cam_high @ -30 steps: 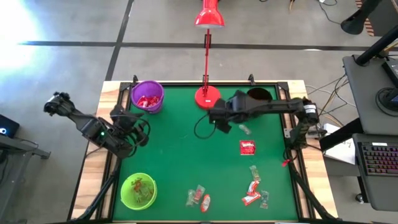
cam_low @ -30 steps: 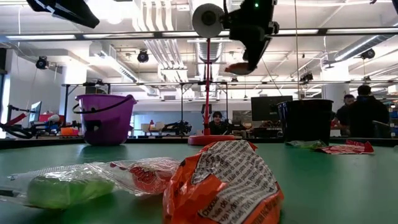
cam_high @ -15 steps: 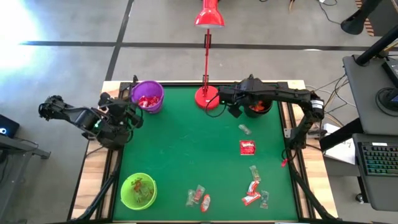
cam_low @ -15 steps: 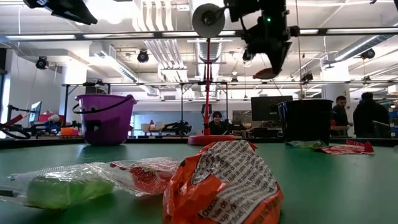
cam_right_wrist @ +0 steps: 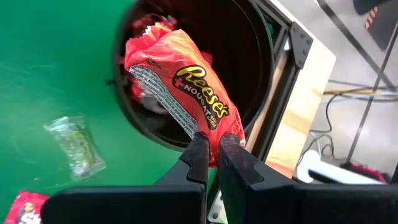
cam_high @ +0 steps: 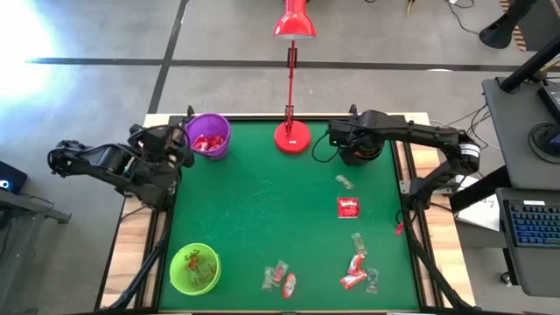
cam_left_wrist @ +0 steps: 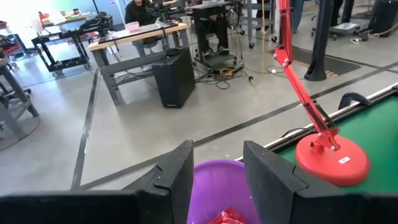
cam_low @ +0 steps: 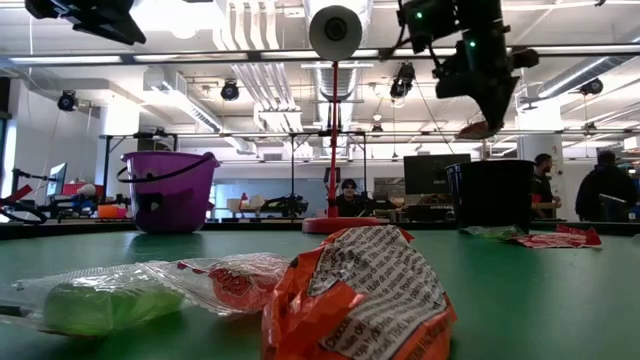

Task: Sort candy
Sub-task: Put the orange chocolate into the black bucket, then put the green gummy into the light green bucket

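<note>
Left hand hovered beside purple bucket at desk's far left corner, fingers spread, nothing between them. Loose candies lay scattered along near edge. Right hand pinched orange Reese's wrapper directly above black bin at far right. Step judged: drop-off of one sorted piece. Next move calls for parting fingers over bin mouth.
</note>
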Motion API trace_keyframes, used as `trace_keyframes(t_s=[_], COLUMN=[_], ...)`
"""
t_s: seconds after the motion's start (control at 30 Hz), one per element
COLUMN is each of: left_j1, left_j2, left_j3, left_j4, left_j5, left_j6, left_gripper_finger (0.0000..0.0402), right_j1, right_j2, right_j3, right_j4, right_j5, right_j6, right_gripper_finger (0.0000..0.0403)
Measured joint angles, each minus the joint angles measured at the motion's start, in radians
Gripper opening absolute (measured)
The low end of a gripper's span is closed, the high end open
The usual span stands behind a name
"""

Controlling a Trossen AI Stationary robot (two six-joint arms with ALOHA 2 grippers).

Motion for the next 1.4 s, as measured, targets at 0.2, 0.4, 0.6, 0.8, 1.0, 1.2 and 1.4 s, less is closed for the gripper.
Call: trace_keyframes(t_s=[0.2, 0.4, 0.6, 0.8, 1.0, 1.2, 1.4], left_j1=[0.001, 0.001, 0.001, 0.001, 0.000, 0.000, 0.000], left_j2=[-0.026, -0.031, -0.031, -0.031, -0.030, -0.025, -0.016], left_j3=[0.000, -0.001, -0.001, -0.001, -0.001, -0.001, -0.001], left_j4=[0.000, 0.000, 0.000, 0.000, 0.000, 0.013, 0.018], left_j5=[0.000, 0.000, 0.000, 0.001, 0.003, 0.035, 0.080], left_j6=[0.000, 0.000, 0.000, 0.000, 0.000, 0.028, 0.034], left_gripper_finger=[0.0123, 0.0123, 0.0123, 0.0123, 0.0123, 0.0123, 0.0123], right_j1=[-0.040, -0.077, -0.102, -0.129, -0.136, -0.135, -0.053], right_j2=[-0.035, -0.035, -0.031, -0.031, -0.031, -0.031, -0.045], right_j3=[-0.050, -0.071, -0.072, -0.072, -0.072, -0.053, -0.024], right_j4=[0.006, 0.035, 0.061, 0.067, 0.073, 0.075, 0.074], right_j5=[-0.003, -0.006, -0.007, -0.013, 0.015, -0.118, -0.281], right_j6=[0.042, 0.043, 0.033, 0.024, -0.024, -0.060, 0.009], right_gripper_finger=[0.0012, 0.0013, 0.0016, 0.0051, 0.0094, 0.0115, 0.0124])
